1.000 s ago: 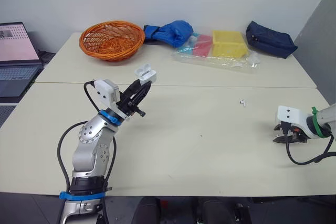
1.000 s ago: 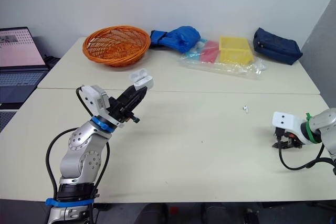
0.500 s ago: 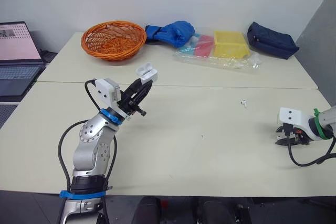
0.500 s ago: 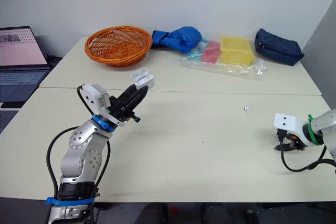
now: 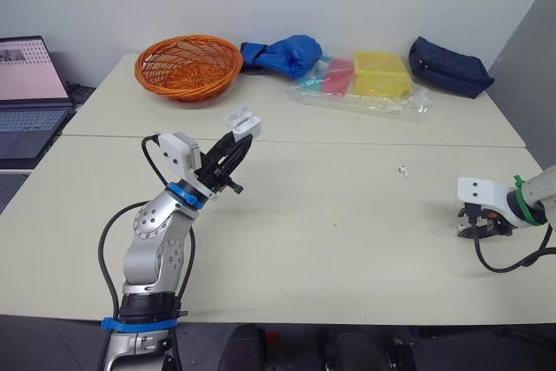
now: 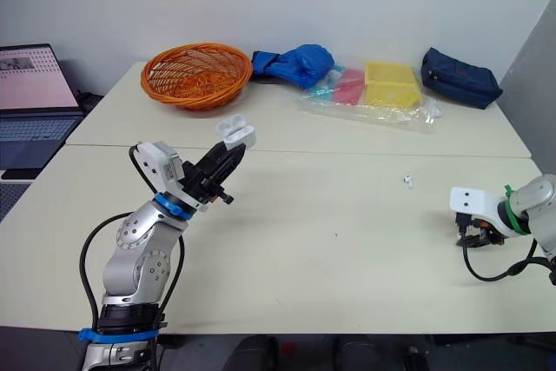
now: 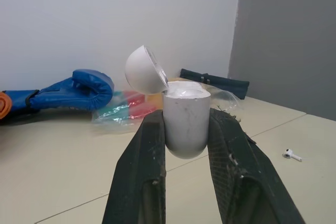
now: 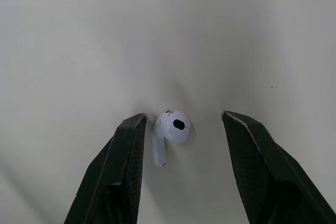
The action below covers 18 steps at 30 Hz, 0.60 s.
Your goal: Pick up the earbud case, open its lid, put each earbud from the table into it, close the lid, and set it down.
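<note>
At the far left a laptop (image 5: pixel 24 84) sits open beside the table (image 5: pixel 347 249). Next along, on the far side of the table, is an orange basket (image 5: pixel 187 65). Nearer than the basket, the left gripper (image 5: pixel 238 140) is raised off the tabletop. Its two black fingers (image 7: pixel 149 150) are clamped on the sides of the white earbud case (image 7: pixel 186 121). The case stands upright between them with its lid (image 7: pixel 144 70) swung back and open. Further right along the far edge lie a blue glove (image 5: pixel 282 52), a clear plastic bag (image 5: pixel 369 100) with red and yellow things inside, and a dark blue pouch (image 5: pixel 449 65). On the bare tabletop right of the middle lies one earbud (image 5: pixel 402 169), alone and well apart from both grippers. At the right edge the right gripper (image 5: pixel 476 230) is down at the table surface, jaws spread wide and gripping nothing. A second earbud (image 8: pixel 170 128) lies flat on the table between its fingers. The stem is just beside one finger, and there is a clear gap to the other.
</note>
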### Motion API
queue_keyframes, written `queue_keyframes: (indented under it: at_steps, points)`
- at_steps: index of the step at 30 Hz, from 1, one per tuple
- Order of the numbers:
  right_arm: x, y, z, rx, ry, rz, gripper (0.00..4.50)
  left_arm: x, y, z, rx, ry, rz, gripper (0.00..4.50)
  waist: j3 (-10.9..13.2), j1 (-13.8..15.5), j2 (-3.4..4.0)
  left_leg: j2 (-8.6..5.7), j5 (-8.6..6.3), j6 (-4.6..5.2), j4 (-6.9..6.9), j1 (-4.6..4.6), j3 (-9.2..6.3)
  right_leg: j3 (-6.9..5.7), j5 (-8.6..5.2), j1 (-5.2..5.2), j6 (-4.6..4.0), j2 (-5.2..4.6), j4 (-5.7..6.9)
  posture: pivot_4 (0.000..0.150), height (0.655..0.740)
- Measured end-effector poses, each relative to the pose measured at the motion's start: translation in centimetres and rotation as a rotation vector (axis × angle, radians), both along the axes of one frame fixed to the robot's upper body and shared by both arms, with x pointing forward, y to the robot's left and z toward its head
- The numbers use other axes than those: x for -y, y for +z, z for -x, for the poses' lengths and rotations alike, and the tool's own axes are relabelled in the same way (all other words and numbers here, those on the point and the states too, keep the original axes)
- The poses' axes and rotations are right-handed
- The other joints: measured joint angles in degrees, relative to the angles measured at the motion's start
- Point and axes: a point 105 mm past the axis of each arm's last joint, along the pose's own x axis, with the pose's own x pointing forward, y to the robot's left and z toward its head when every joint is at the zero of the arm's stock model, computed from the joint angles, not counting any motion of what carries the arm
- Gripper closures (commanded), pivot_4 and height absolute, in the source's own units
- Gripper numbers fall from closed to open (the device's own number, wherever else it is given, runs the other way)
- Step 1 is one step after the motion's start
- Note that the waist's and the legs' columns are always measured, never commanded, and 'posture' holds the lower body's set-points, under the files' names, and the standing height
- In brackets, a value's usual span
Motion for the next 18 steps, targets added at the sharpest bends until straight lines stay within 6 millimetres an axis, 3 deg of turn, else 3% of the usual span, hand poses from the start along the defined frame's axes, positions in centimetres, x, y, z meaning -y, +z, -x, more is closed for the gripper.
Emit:
queue_keyframes:
  at_steps: [2, 5, 9, 18]
  points:
    - [0.06, -0.01, 0.0, -0.002, 0.003, 0.003, 2.13, 0.03, -0.02, 0.02, 0.0, 0.0, 0.0, 3.77, 0.0, 0.0, 0.0, 0.0, 0.0, 0.0, 0.0, 0.0, 0.0, 0.0, 0.0, 0.0, 0.0, 0.0, 0.0, 0.15, 0.74]
    - [0.03, -0.08, 0.08, -0.009, 0.015, 0.004, 2.69, -0.09, -0.43, 0.17, -0.011, 0.004, -0.001, 3.77, -0.01, 0.0, -0.01, 0.0, 0.0, 0.0, 0.0, 0.0, 0.01, 0.01, 0.0, 0.01, 0.0, 0.0, -0.01, 0.15, 0.74]
    - [0.01, -0.29, 0.24, -0.02, 0.019, 0.005, 4.01, -0.12, -0.56, 0.2, -0.015, 0.006, 0.0, 3.77, -0.04, -0.04, -0.09, 0.0, 0.0, 0.0, 0.03, 0.08, 0.04, 0.04, 0.04, 0.09, 0.04, -0.02, -0.02, 0.15, 0.74]
    - [-0.35, -0.26, 0.14, -0.011, 0.033, -0.021, 4.04, -0.02, -0.4, 0.29, -0.001, -0.002, -0.004, 3.77, -0.08, -0.08, -0.15, -0.01, 0.0, 0.0, 0.02, 0.17, 0.08, 0.06, 0.06, 0.16, 0.06, -0.06, -0.04, 0.15, 0.74]
